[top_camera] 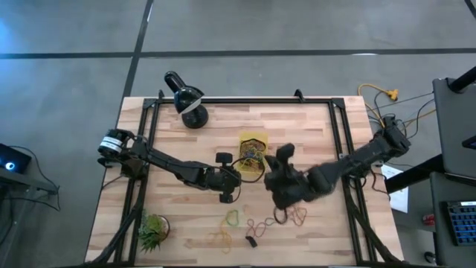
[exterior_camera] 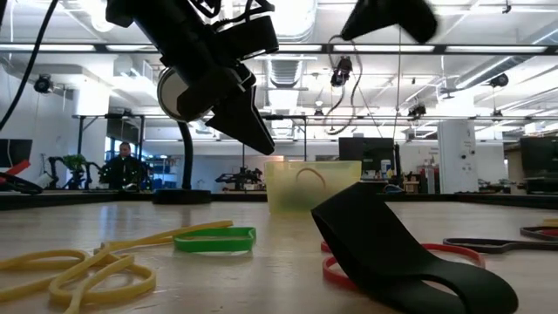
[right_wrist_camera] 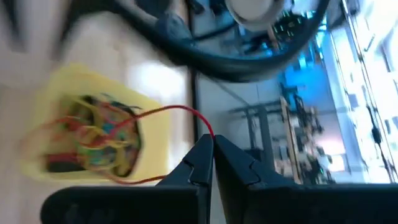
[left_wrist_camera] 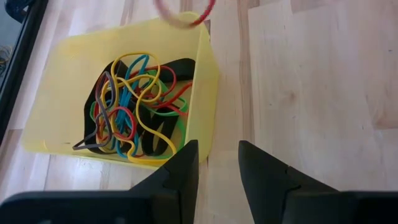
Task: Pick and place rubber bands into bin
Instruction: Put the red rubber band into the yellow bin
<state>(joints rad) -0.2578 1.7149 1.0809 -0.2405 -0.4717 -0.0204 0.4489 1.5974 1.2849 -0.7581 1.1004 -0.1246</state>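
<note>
Right pincer (right_wrist_camera: 213, 144) pinching red rubber band (right_wrist_camera: 163, 112), loop dangling toward bin (top_camera: 253, 147) at centre of high view. I'd carry it over bin's tangle before releasing, so loop drops inside rim. Left pincer (left_wrist_camera: 217, 163) spread, empty, beside bin. Loose rubber bands (top_camera: 256, 225) wait lower centre on bench (top_camera: 312, 119).

We worked in a large robotics lab: a wooden table (top_camera: 297, 126) stood on grey concrete floor (top_camera: 74, 45), and beyond it we saw strip-lit ceilings (exterior_camera: 488, 52), monitors (exterior_camera: 366, 155), other robot arms (exterior_camera: 70, 166) and a seated person (exterior_camera: 125, 166).
</note>
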